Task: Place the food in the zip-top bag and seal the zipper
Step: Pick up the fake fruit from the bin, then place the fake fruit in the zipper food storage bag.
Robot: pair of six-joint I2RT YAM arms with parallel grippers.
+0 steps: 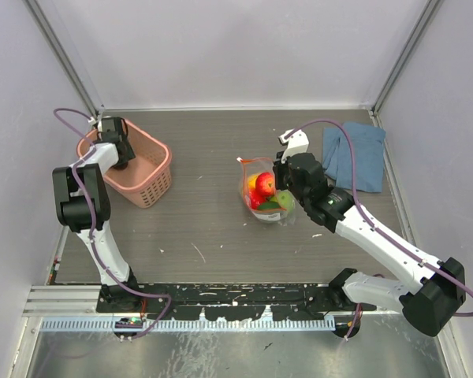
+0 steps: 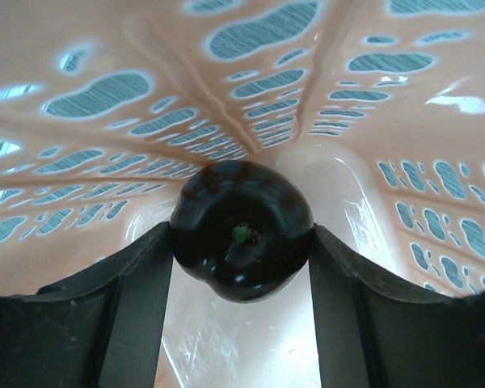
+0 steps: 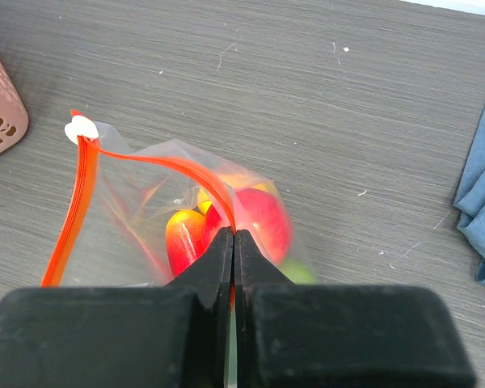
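Note:
The clear zip-top bag (image 1: 262,193) lies mid-table holding red, yellow and green toy food (image 3: 259,222). Its orange-red zipper (image 3: 158,159) arches open, with the white slider (image 3: 81,128) at the far left end. My right gripper (image 3: 234,234) is shut on the zipper strip and holds that side of the mouth up. My left gripper (image 2: 241,242) is down inside the pink lattice basket (image 1: 146,169), its fingers (image 2: 137,275) closed against both sides of a dark glossy toy fruit (image 2: 241,230) with a small green stem.
A folded blue cloth (image 1: 355,153) lies at the back right, just behind my right arm. The basket stands at the back left near the wall. Grey walls enclose the table on three sides.

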